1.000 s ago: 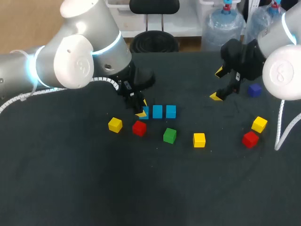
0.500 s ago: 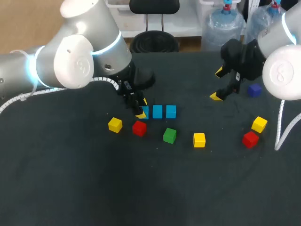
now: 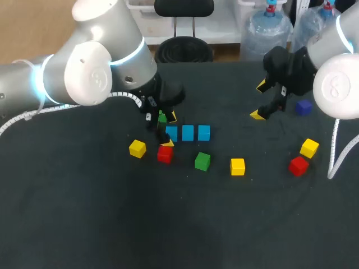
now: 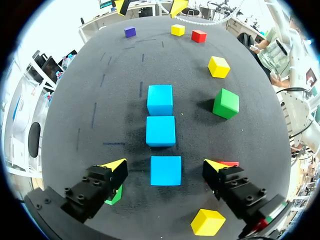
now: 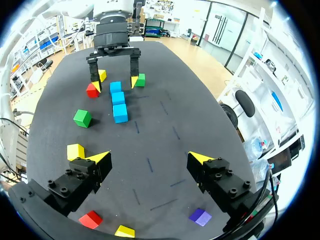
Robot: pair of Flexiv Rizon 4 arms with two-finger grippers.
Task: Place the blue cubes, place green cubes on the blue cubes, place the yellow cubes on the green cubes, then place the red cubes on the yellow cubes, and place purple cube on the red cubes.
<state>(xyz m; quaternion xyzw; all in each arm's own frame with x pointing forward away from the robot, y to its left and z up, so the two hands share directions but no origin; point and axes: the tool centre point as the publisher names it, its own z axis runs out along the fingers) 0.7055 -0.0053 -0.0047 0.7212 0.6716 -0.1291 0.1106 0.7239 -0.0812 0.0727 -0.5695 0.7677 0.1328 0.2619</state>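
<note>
On the table (image 3: 84, 213): a straight row is made by the first blue cube (image 3: 171, 133), the middle blue cube (image 3: 187, 133) and the last blue cube (image 3: 203, 132).
Left gripper (image 4: 166, 167): its fingers are spread wide; the first blue cube is seen between them, touched by neither.
Green: one green cube (image 3: 162, 117) is tucked beside a left finger; the other green cube (image 3: 202, 161) is set in front of the row.
Red: one red cube (image 3: 165, 153) is seen by the other left finger; the second red cube (image 3: 299, 166) is placed far right, beside a yellow cube (image 3: 309, 148).
Purple cube (image 3: 303, 107): set at the back right.
Right gripper (image 5: 150, 157): fingers spread wide, held above the table, well apart from the row.
</note>
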